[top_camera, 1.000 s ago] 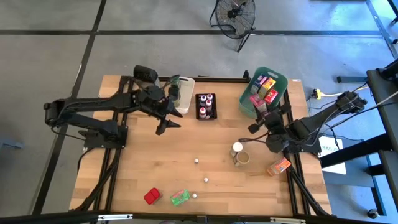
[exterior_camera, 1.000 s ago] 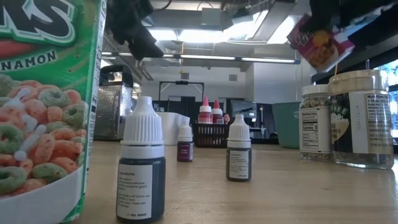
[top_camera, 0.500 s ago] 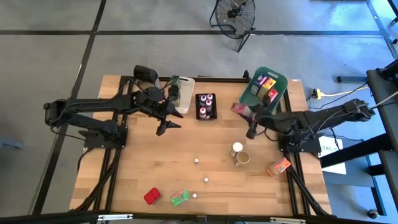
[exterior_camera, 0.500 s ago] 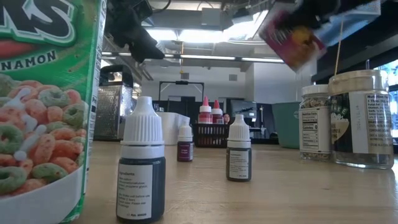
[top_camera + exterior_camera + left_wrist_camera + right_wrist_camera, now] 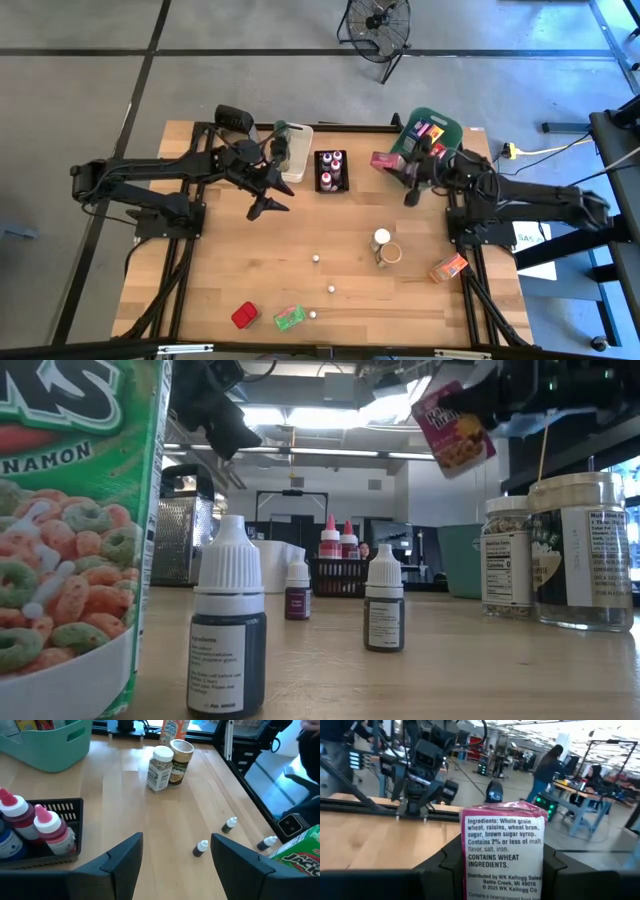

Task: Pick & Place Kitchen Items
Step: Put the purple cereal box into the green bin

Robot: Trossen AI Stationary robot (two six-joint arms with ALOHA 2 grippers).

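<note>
- Right gripper (image 5: 392, 163) is raised above the table's far side, just beside the teal bin (image 5: 452, 132). Its fingers are closed on a small pink cereal packet (image 5: 385, 160); the right wrist view shows the packet's ingredients panel between the two dark fingers.
- In the low view the pink cereal packet (image 5: 452, 430) hangs tilted in the air, clear of the tabletop.
- Teal bin holds several packets in red, yellow and purple; exact count cannot be told.
- Black crate (image 5: 332, 170) sits near the middle of the far edge and holds capped squeeze bottles with red and dark contents; in the left wrist view two red ones stand upright at its wall (image 5: 65, 810).
- White bin (image 5: 297, 152) is just beside the crate, partly hidden by the left arm; contents not clear.
- Left gripper (image 5: 262, 205) hovers above the table in front of the white bin, fingers spread apart, holding nothing.
- Two lidded jars (image 5: 384, 248) stand touching on the open table, right of centre.
- Three tiny capped bottles (image 5: 316, 258) stand apart from each other mid-table.
- Red packet (image 5: 244, 315) lies and green packet (image 5: 288, 318) stands upright near the front edge; orange packet (image 5: 448, 267) lies at the right edge.
- Grater (image 5: 183, 540) stands upright at the far left in the low view.
</note>
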